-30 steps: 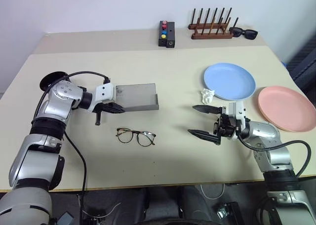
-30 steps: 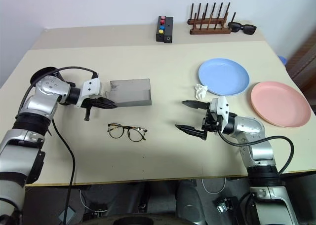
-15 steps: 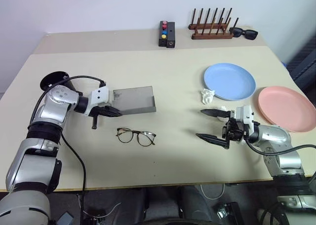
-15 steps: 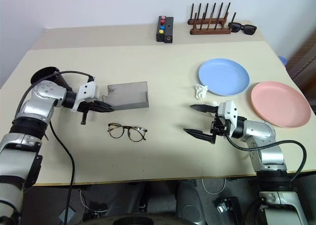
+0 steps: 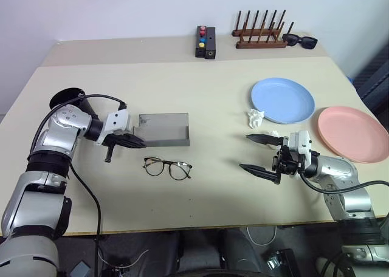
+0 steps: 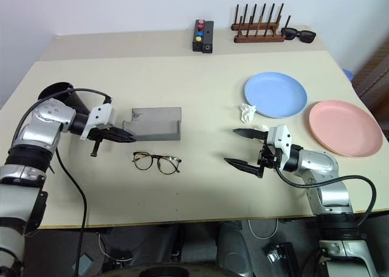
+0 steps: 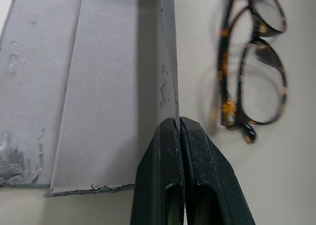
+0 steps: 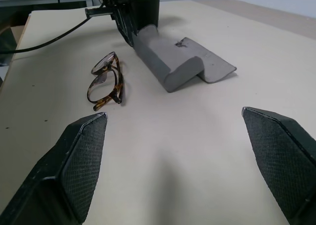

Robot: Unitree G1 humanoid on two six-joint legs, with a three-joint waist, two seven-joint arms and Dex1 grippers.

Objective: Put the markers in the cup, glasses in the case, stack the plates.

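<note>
Left gripper (image 5: 135,143): I see it pinched shut on the case (image 5: 163,129) flap
Right gripper (image 5: 255,153): wide open, empty
Glasses (image 5: 167,167): just near of case; thin, fragile, I'd grip the bridge

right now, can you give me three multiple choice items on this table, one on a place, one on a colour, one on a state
1. Where do the glasses lie?
A. inside the case
B. on the table in front of the case
C. on the blue plate

2. What colours are the two plates?
A. light blue and pink
B. green and white
C. both pink

3. How is the left pincer?
A. wide open over the glasses
B. shut on the case's flap
C. shut on a marker

Answers:
1 B, the glasses rest on the tabletop on the near side of the grey case.
2 A, blue plate beside pink plate.
3 B, its fingers pinch the thin grey edge.
</note>
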